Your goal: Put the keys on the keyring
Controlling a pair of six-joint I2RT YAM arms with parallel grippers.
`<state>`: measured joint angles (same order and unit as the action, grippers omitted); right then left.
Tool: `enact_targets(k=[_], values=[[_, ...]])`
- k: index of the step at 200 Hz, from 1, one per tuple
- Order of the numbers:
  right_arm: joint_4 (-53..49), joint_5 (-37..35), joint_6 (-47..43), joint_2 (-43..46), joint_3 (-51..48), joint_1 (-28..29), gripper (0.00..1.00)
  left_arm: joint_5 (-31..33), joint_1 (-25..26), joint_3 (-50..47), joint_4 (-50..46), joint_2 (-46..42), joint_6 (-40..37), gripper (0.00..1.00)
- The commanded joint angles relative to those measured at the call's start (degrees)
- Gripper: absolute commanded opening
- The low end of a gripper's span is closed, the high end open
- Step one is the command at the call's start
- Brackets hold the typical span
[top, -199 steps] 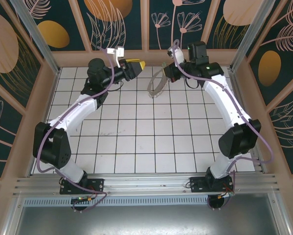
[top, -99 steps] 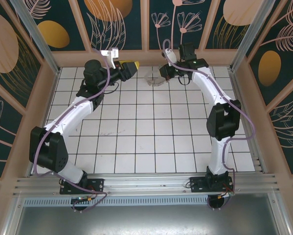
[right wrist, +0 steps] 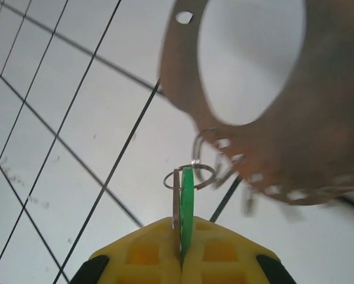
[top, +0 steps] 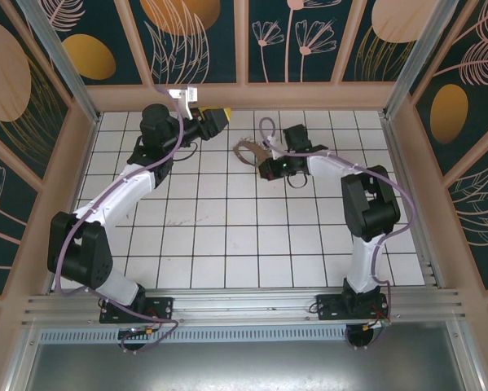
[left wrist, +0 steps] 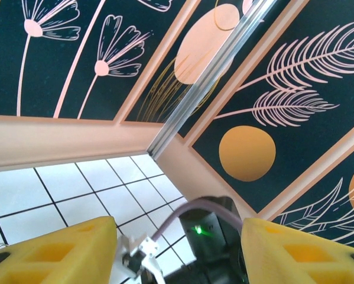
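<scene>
The keyring has come away from the far wall and down toward the middle tiles. It travelled with the right gripper, whose arm now sits folded back and lower than half a second ago. The green key is pinched edge-on between that gripper's yellow fingers. It pokes out just under the keyring's blurred, holed band, with small wire rings at its tip. Whether these are hooked through the band I cannot tell. Keyring and key are over the white tiled counter. The left gripper has hardly shifted, hovering near the far wall with its jaws spread wide and nothing between them.
</scene>
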<state>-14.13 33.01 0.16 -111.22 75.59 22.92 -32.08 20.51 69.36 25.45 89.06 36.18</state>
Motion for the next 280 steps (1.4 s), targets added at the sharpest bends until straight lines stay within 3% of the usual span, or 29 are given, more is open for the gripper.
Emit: enact_targets(k=[1, 83, 129, 151, 170, 194, 233, 239, 259, 269, 273, 280], values=[[7.9, 0.7, 5.5, 4.4, -2.2, 2.3, 0.0, -0.6, -0.3, -0.8, 1.8, -2.3, 0.8, 0.58], [15.2, 0.3, 15.3, 0.7, -10.2, 9.8, 0.0, -1.8, -0.4, -1.4, 2.3, -2.0, 1.9, 0.58], [14.9, -0.2, 16.6, -1.5, -9.4, 13.8, 0.0, -2.6, -0.4, -1.9, 3.3, -1.7, 2.8, 0.58], [14.9, 0.4, 17.4, -1.9, -8.5, 15.6, 0.23, -3.3, -0.4, -1.8, 3.6, -1.5, 3.1, 0.59], [15.2, 1.6, 17.5, -0.7, -7.4, 17.7, 0.35, -3.8, -0.4, -1.6, 3.9, -1.6, 3.4, 0.59], [18.1, 3.6, 18.6, 4.1, -9.1, 17.9, 0.44, -4.2, -0.4, -1.3, 4.4, -1.8, 3.9, 0.6], [17.3, 2.9, 18.0, 12.1, -12.4, 13.6, 0.49, -4.8, -0.3, -1.3, 5.4, -2.0, 4.5, 0.63], [17.0, 2.5, 17.8, 13.4, -13.1, 12.7, 0.5, -4.8, -0.4, -1.4, 5.4, -2.1, 4.4, 0.66], [15.9, 1.3, 17.0, 18.0, -15.3, 8.9, 0.56, -4.0, -0.4, -1.5, 4.4, -3.0, 3.4, 0.93], [15.1, 0.7, 16.5, 20.4, -16.2, 6.5, 0.69, -3.1, -0.3, -1.4, 3.0, -3.7, 2.0, 0.98], [14.6, 0.4, 16.2, 21.5, -16.4, 5.8, 0.81, -2.2, -0.4, -1.4, 2.2, -3.9, 1.3, 0.98], [13.8, -0.2, 15.6, 23.3, -16.9, 4.1, 0.85, -0.6, -0.4, -1.4, 0.5, -4.6, -0.1, 0.99]])
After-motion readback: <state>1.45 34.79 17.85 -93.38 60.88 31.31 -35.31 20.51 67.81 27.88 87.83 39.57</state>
